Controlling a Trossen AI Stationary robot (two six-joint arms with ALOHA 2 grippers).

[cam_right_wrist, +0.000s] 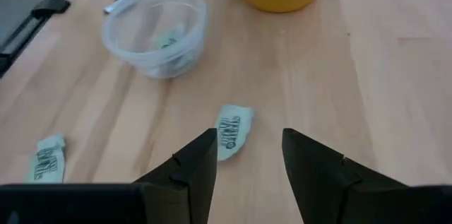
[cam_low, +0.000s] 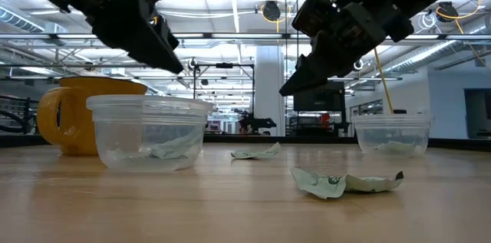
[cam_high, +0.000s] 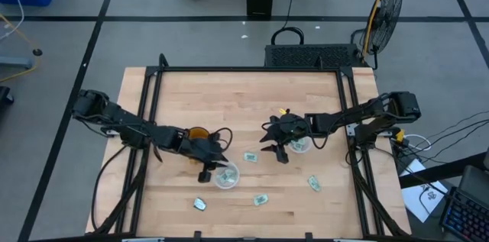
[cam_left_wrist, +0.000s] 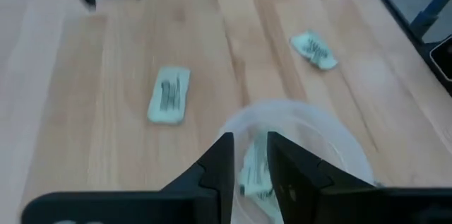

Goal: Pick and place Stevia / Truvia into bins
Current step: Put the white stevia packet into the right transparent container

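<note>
Now the left pincer [cam_left_wrist: 248,174] hangs narrow over its cup [cam_left_wrist: 332,146]; the right pincer [cam_right_wrist: 247,160], wide and empty, should drop squarely astride the sachet [cam_right_wrist: 232,131] on the worktop [cam_right_wrist: 395,90].

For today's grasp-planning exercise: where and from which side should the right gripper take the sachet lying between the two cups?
Come straight down from above, since the sachet lies low on the table with only one end slightly raised. Pinch it across its short width at the middle. The right gripper is open and already just short of it. The cups stand clear on either side.
</note>
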